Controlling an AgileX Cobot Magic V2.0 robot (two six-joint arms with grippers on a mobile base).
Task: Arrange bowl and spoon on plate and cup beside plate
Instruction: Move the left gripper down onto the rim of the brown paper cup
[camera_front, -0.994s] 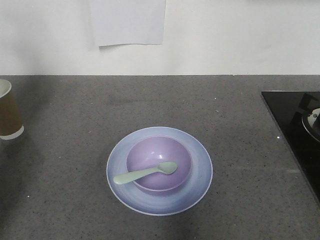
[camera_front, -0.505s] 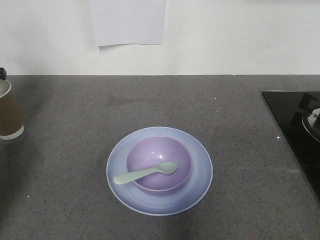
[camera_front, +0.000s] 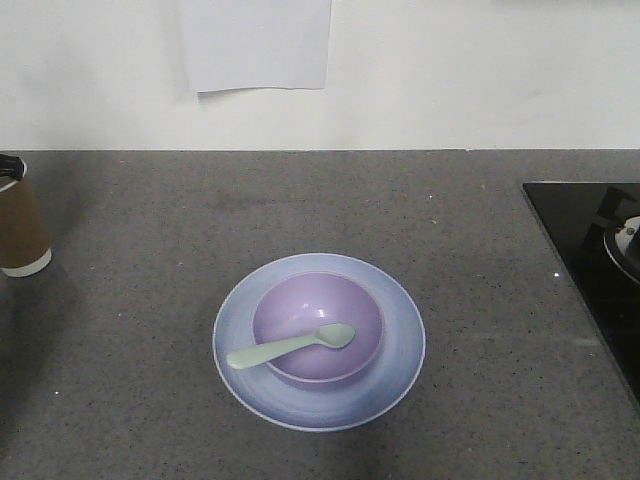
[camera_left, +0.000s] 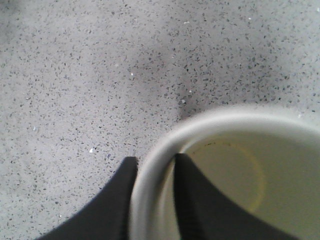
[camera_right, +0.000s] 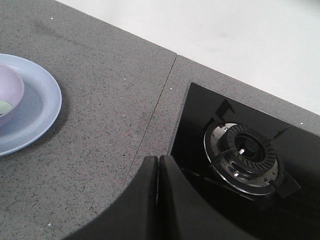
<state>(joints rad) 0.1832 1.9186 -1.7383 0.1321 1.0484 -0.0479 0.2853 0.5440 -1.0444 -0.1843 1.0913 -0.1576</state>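
In the front view the cup is cut by the left edge, and only a dark sliver of the left tool shows at its rim — the arm itself lies out of frame. The left wrist view crops the cup at the bottom and right, its near rim blurred; one finger sits inside the wall, the other outside. The stove runs off the right edge of the front view. In the right wrist view the plate and bowl are cut by the left edge, and the right tool shows only its pressed-together tips — the rest runs off the bottom.
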